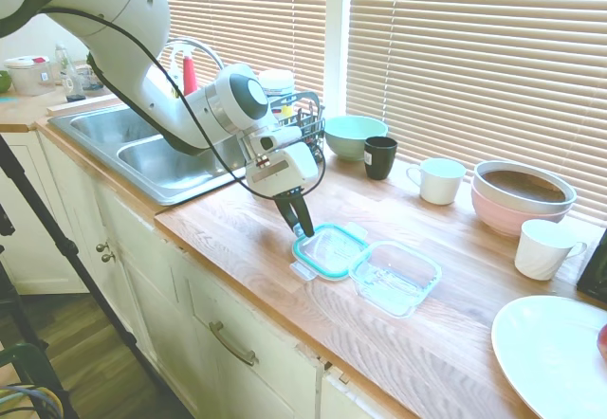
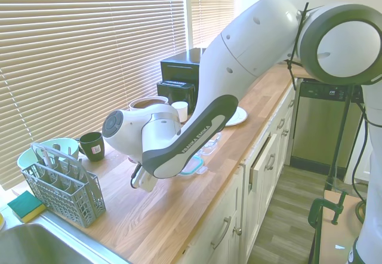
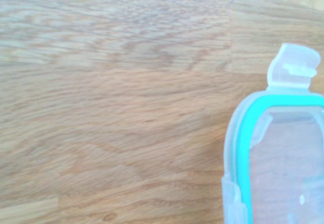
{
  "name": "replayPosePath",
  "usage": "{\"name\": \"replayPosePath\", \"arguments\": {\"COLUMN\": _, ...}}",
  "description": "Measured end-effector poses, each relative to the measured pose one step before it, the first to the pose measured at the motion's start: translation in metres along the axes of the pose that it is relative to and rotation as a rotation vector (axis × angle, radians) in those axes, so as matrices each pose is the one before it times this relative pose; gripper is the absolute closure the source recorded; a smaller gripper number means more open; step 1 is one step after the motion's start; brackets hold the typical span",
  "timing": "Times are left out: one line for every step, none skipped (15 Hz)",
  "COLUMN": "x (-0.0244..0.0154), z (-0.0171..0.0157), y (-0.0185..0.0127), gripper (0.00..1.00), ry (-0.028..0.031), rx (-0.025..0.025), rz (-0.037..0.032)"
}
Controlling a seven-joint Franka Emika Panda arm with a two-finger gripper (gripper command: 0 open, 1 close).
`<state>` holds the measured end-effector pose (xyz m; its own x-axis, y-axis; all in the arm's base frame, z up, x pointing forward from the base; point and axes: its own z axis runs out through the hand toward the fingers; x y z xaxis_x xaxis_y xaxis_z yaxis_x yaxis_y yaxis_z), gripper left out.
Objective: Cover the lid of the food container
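On the wooden counter [image 1: 237, 239], just right of the sink [image 1: 142, 154], my gripper [image 1: 300, 222] hangs fingertips down over the near-left edge of the lid [image 1: 329, 249]. In the first exterior view the two dark fingers look drawn close together at that rim, but I cannot tell whether they have pinched the teal seal or only sit beside it; the second exterior view hides them behind my own forearm.

The lid lies flat on the wood, its teal rim showing and its clear tabs splayed outward; the wrist view shows one corner of it [image 3: 276, 153] with a tab sticking out over bare wood. The food container [image 1: 395, 277] stands open immediately to the lid's right, and the two appear to touch or nearly touch along one side.

That is the relation that matters: from my fingers the container lies to the right and slightly nearer the counter's front edge, with the whole lid between us. I judge the cover not yet begun, since the lid sits beside the container, not on it. The lid being square, its corners would need to line up with the container's as it travels right.

Farther back stand a mint bowl [image 1: 354, 136], a black mug [image 1: 380, 157] and a white cup [image 1: 437, 180], well apart from this work.
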<state>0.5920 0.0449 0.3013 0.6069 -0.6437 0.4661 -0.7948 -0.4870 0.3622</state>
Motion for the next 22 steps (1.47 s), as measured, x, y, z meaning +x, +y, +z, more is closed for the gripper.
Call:
{"name": "replayPosePath", "arguments": {"x": 0.00021, "z": -0.00023, "y": -0.00008, "gripper": 1.00, "ry": 0.00057, "rx": 0.00042, "rz": -0.00041}}
{"name": "replayPosePath", "arguments": {"x": 0.00028, "z": -0.00024, "y": -0.00006, "gripper": 1.00, "ry": 0.00192, "rx": 0.00014, "rz": -0.00071}}
{"name": "replayPosePath", "arguments": {"x": 0.00037, "z": -0.00019, "y": 0.00001, "gripper": 1.00, "ry": 0.00233, "rx": -0.00040, "rz": -0.00068}}
{"name": "replayPosePath", "arguments": {"x": 0.00080, "z": -0.00055, "y": 0.00004, "gripper": 1.00, "ry": 0.00178, "rx": -0.00115, "rz": 0.00064}}
{"name": "replayPosePath", "arguments": {"x": 0.00139, "z": -0.00116, "y": 0.00006, "gripper": 1.00, "ry": 0.00146, "rx": -0.00223, "rz": 0.00206}}
{"name": "replayPosePath", "arguments": {"x": 0.00132, "z": -0.00101, "y": 0.00007, "gripper": 1.00, "ry": 0.00105, "rx": -0.00179, "rz": 0.00079}}
{"name": "replayPosePath", "arguments": {"x": 0.00125, "z": -0.00111, "y": -0.00011, "gripper": 1.00, "ry": 0.00100, "rx": 0.00045, "rz": 0.00022}}
{"name": "replayPosePath", "arguments": {"x": 0.00182, "z": -0.00198, "y": -0.00030, "gripper": 1.00, "ry": 0.00043, "rx": 0.00325, "rz": 0.00120}}
{"name": "replayPosePath", "arguments": {"x": 0.00257, "z": -0.00340, "y": 0.00036, "gripper": 1.00, "ry": 0.00086, "rx": 0.00549, "rz": 0.00160}}
{"name": "replayPosePath", "arguments": {"x": 0.00309, "z": -0.00497, "y": 0.00122, "gripper": 1.00, "ry": 0.00011, "rx": 0.00774, "rz": 0.00284}}
{"name": "replayPosePath", "arguments": {"x": 0.00401, "z": -0.00705, "y": 0.00235, "gripper": 1.00, "ry": -0.00048, "rx": 0.01063, "rz": 0.00350}}
{"name": "replayPosePath", "arguments": {"x": 0.00493, "z": -0.00887, "y": 0.00341, "gripper": 1.00, "ry": -0.00350, "rx": 0.01290, "rz": 0.00439}}
{"name": "replayPosePath", "arguments": {"x": 0.00454, "z": -0.00881, "y": 0.00365, "gripper": 1.00, "ry": -0.00774, "rx": 0.01383, "rz": 0.00520}}
{"name": "replayPosePath", "arguments": {"x": 0.00476, "z": -0.00912, "y": 0.00416, "gripper": 1.00, "ry": -0.00736, "rx": 0.01481, "rz": 0.00624}}
{"name": "replayPosePath", "arguments": {"x": 0.00475, "z": -0.00797, "y": 0.00428, "gripper": 1.00, "ry": -0.00850, "rx": 0.01321, "rz": 0.00579}}
{"name": "replayPosePath", "arguments": {"x": 0.00501, "z": -0.00730, "y": 0.00434, "gripper": 1.00, "ry": -0.00741, "rx": 0.01295, "rz": 0.00567}}
{"name": "replayPosePath", "arguments": {"x": 0.00459, "z": -0.00634, "y": 0.00410, "gripper": 1.00, "ry": -0.00885, "rx": 0.01177, "rz": 0.00480}}
{"name": "replayPosePath", "arguments": {"x": 0.00467, "z": -0.00554, "y": 0.00425, "gripper": 1.00, "ry": -0.01118, "rx": 0.01120, "rz": 0.00220}}
{"name": "replayPosePath", "arguments": {"x": 0.00414, "z": -0.00515, "y": 0.00388, "gripper": 1.00, "ry": -0.01211, "rx": 0.01157, "rz": 0.00162}}
{"name": "replayPosePath", "arguments": {"x": 0.00391, "z": -0.00533, "y": 0.00394, "gripper": 1.00, "ry": -0.01239, "rx": 0.01141, "rz": 0.00079}}
{"name": "replayPosePath", "arguments": {"x": 0.00350, "z": -0.00470, "y": 0.00398, "gripper": 1.00, "ry": -0.01076, "rx": 0.01035, "rz": 0.00241}}
{"name": "replayPosePath", "arguments": {"x": 0.00253, "z": -0.00385, "y": 0.00396, "gripper": 1.00, "ry": -0.01328, "rx": 0.01082, "rz": 0.00247}}
